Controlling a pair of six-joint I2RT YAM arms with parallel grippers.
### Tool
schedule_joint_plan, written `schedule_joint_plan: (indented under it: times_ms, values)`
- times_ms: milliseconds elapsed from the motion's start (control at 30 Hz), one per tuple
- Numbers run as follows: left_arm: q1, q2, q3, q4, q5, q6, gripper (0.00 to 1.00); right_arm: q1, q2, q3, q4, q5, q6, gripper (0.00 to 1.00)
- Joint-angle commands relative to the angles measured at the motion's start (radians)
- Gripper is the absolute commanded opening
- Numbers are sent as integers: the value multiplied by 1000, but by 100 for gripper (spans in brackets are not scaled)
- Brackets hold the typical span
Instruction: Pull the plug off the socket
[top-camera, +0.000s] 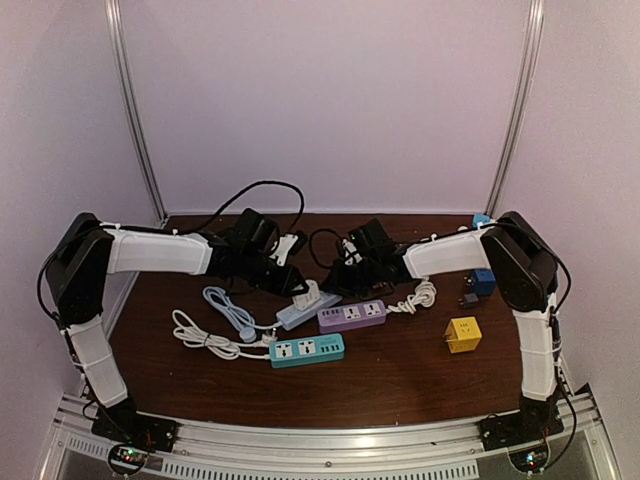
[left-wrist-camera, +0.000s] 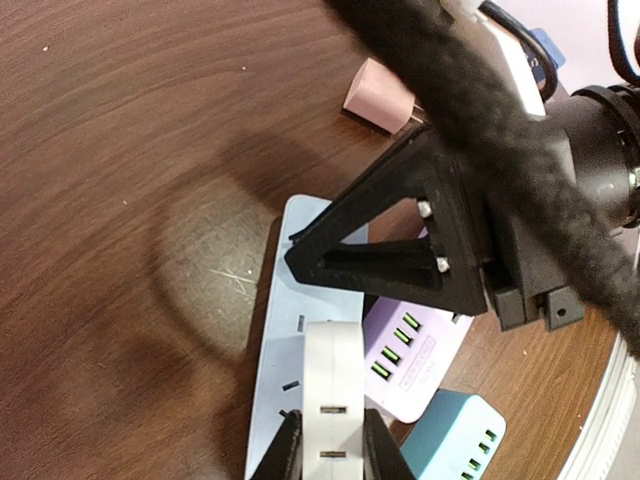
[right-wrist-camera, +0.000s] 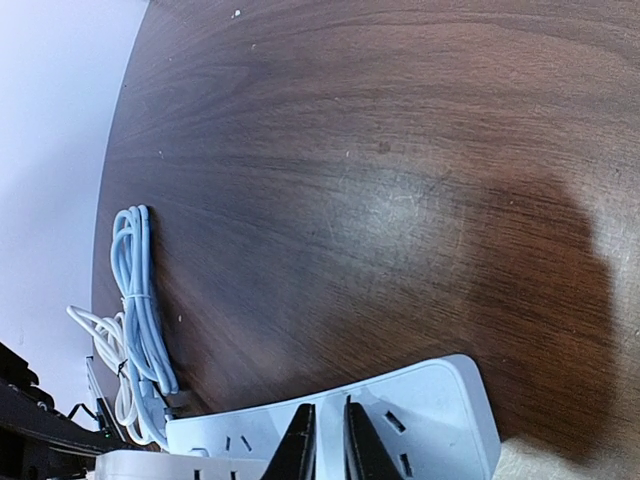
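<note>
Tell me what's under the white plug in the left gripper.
The pale blue power strip lies directly under the white plug, which the left gripper clamps from both sides. The plug's pins and the socket beneath it are hidden by its body.

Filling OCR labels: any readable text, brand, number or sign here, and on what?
None readable.
Dark marks on the yellow adapter: too small to read.
The purple power strip, teal power strip, pale blue power strip, white plug: only slots show, no legible print.
</note>
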Motion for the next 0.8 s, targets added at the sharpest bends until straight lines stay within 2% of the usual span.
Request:
schedule_joint_plan:
  times_ms: [0,400,767]
  values:
    - [-1,-93,-14,188,-17,-2,0,4,50,-56,-107,87,-7,13]
    - [-2,-8,-11,204,-57,13,0,-2,-31,25,-138,52,-37,20]
    - [-15,19,-20,253,-82,8,0,1,-15,-19,-55,-27,30,15]
